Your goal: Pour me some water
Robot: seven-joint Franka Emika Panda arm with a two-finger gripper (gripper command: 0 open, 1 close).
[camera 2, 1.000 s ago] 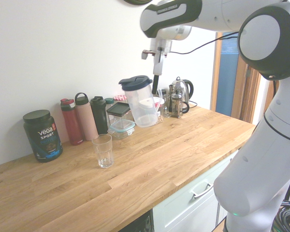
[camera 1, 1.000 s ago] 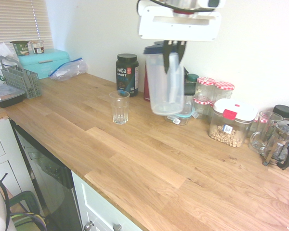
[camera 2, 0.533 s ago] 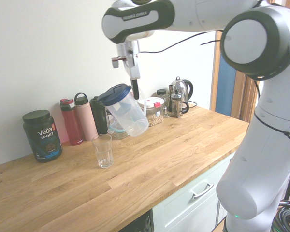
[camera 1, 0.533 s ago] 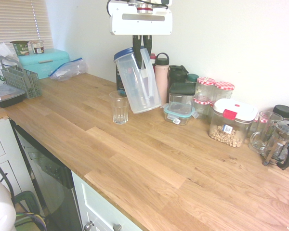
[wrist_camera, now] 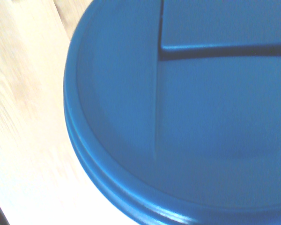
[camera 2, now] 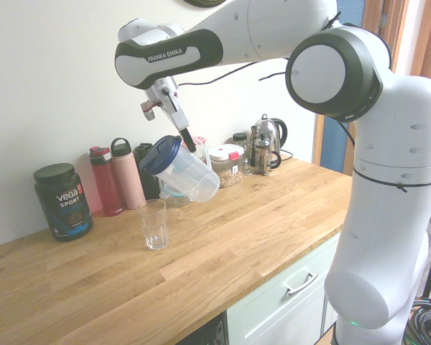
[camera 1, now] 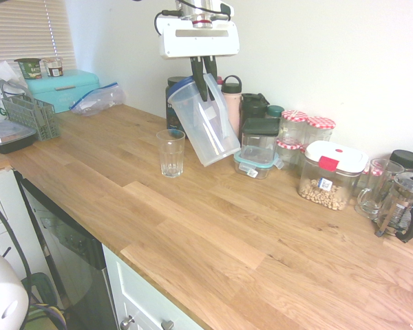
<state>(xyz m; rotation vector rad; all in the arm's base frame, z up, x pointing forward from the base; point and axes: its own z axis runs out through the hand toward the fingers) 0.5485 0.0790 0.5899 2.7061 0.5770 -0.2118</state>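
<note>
The gripper (camera 1: 203,69) has its jaws closed on the handle of the pitcher (camera 1: 205,122), up near the rim, and the pitcher hangs from that grip clear of the wooden counter (camera 1: 213,227). Its long axis is tilted well off upright: the dark blue lid (camera 2: 158,153) is the high end and leans out away from the jaws toward the drinking glass (camera 1: 171,152), while the clear base trails lower on the far side, toward the row of containers at the wall. In the second exterior view the same slant shows, with the lid facing up and toward the bottles and the base pointing down toward the counter's open middle. From the wrist camera the lid (wrist_camera: 187,108) fills nearly everything, a broad blue disc with a raised flap, and a strip of pale wood beside it. I cannot make out the water itself inside the translucent wall; no stream shows at the lip. The glass stands upright just below and beside the lid end, apart from the pitcher, and looks empty. Further out from the jaws, against the wall, stand a black Vega tub (camera 2: 63,200), a red bottle (camera 2: 105,180) and a pink bottle (camera 2: 128,174). Past the pitcher's base there are a jar with a white lid (camera 1: 329,175) and, well off at the counter's end, a French press (camera 1: 403,204).
</note>
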